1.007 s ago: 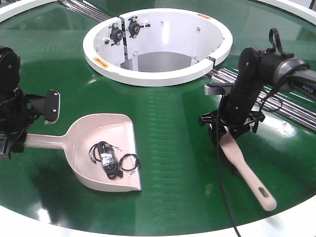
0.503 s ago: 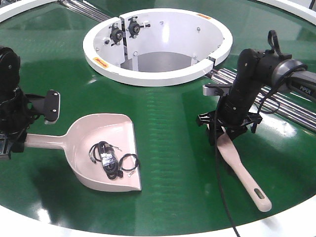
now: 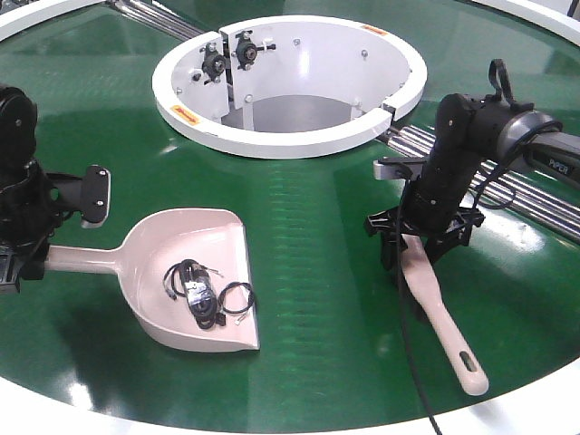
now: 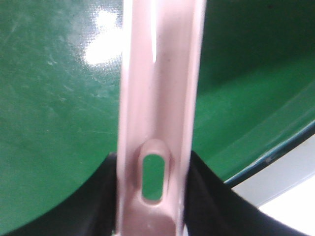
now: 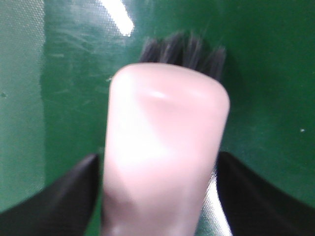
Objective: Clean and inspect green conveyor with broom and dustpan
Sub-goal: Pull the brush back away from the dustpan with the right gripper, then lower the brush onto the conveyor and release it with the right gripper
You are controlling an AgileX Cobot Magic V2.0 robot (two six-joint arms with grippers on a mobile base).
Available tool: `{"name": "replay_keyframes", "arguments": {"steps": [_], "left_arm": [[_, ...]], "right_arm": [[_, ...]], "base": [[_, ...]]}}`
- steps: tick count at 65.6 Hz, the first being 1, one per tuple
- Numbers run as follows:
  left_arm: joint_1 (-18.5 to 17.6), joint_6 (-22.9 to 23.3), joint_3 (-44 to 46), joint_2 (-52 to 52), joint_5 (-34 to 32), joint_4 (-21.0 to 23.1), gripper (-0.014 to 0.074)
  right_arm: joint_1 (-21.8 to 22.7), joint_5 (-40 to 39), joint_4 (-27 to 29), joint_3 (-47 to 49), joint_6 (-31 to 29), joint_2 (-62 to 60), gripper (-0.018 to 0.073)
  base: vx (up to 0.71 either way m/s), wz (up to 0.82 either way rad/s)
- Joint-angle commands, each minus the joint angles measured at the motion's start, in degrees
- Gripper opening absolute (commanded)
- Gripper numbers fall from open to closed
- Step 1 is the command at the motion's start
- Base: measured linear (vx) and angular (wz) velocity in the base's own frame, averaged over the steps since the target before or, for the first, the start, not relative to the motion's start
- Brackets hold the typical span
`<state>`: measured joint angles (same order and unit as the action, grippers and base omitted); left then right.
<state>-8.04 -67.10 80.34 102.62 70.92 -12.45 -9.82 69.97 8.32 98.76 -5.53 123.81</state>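
The right end effector (image 3: 422, 246) is opening around the broom (image 3: 437, 304) close to its head, on the near right of the hub (image 3: 272, 145). The long handle trails free toward the conveyor's (image 3: 308, 272) outer edge. With so loose a hold, a hard push against the belt could twist the broom in the grip. The arm's loose black cable hangs beside the handle and might snag it. The wrist view does not show whether the bristles touch the belt.

The left end effector (image 3: 16, 261) is closed on the very end of the dustpan's (image 3: 145, 237) handle, on the near left of the hub. That far-back hold could let the pan sag when it is lifted.

The pan lies flat on the conveyor. It holds a tangle of black wires (image 3: 201, 292) near its lip, and any forward tilt would likely spill them.
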Motion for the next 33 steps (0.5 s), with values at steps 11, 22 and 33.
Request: {"name": "replay_keyframes", "arguments": {"steps": [11,22,33], "left_arm": [[-0.4,1.1,1.6,-3.1,1.2,0.4,-0.0006],[-0.4,1.1,1.6,-3.1,1.2,0.4,-0.0006],[-0.4,1.1,1.6,-3.1,1.2,0.4,-0.0006]], "right_arm": [[0.4,-5.5,0.5,1.3,-0.5,-8.4,0.0627],[0.4,-14.1,0.0,1.2,-0.6,-14.2,0.0605],[0.2,-17.8,-2.6,1.2,-1.0,-20.5,0.0578]], "base": [[0.0,0.0],[0.0,0.0],[0.0,0.0]]}}
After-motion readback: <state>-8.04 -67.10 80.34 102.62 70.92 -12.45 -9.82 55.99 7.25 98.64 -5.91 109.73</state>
